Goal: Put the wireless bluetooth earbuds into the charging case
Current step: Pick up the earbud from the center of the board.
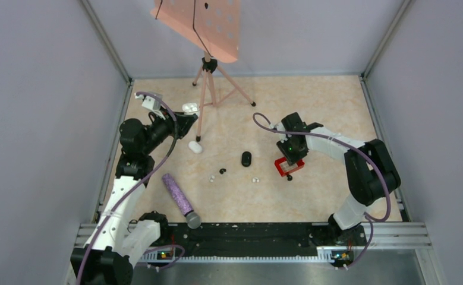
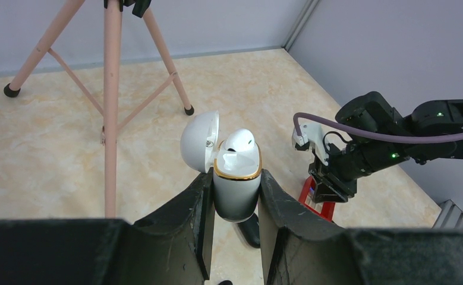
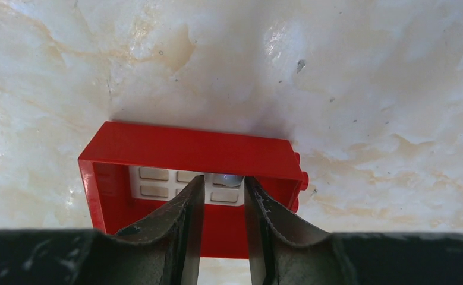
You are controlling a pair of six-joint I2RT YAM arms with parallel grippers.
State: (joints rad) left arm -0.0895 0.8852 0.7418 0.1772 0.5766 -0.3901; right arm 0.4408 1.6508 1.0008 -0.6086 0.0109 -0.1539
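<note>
My left gripper (image 2: 236, 178) is shut on the charging case (image 2: 236, 199), a white case with a gold rim. It holds the case upright above the table with the lid (image 2: 199, 141) open. One white earbud (image 2: 239, 141) sits in the case. In the top view the case (image 1: 190, 108) is a little left of centre by the left gripper (image 1: 184, 119). Two tiny white earbuds (image 1: 211, 177) (image 1: 255, 179) lie on the table at centre. My right gripper (image 3: 224, 181) reaches into the red basket (image 3: 157, 145), its jaws slightly apart on either side of a small glossy bit (image 3: 229, 178).
A pink music stand on a tripod (image 1: 208, 77) stands at the back, close to the left gripper. A white pebble-shaped thing (image 1: 195, 147), a black case (image 1: 246, 158), two small black bits (image 1: 222, 171) (image 1: 289, 177) and a purple-handled microphone (image 1: 180, 200) lie on the table.
</note>
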